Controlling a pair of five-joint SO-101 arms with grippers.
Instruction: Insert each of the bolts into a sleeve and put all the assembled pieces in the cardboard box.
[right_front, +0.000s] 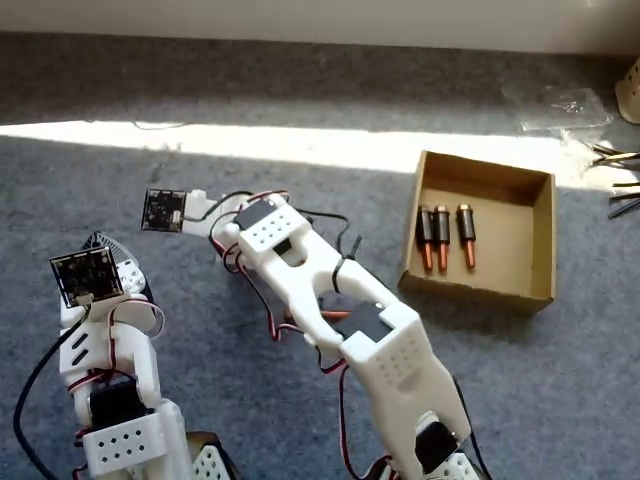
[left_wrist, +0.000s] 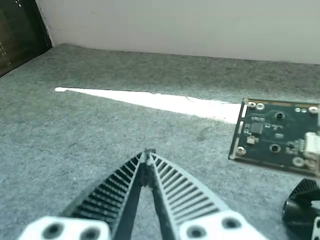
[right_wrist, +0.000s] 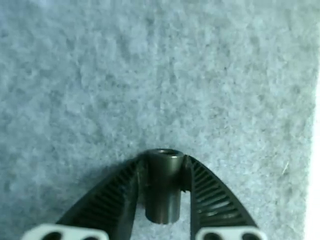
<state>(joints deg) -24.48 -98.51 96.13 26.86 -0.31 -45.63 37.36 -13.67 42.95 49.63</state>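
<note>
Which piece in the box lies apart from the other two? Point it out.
The right-hand piece in the high view: bare cardboard separates it from the other two, which lie close together.

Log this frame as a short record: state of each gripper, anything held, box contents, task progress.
left gripper: shut, empty, over the carpet
right gripper: shut on a black sleeve
sleeve: visible end shows an open bore, with no bolt in it
box: holds three assembled pieces side by side, orange bolt ends toward the near wall
progress: three pieces boxed; held sleeve not yet fitted with a bolt
</note>
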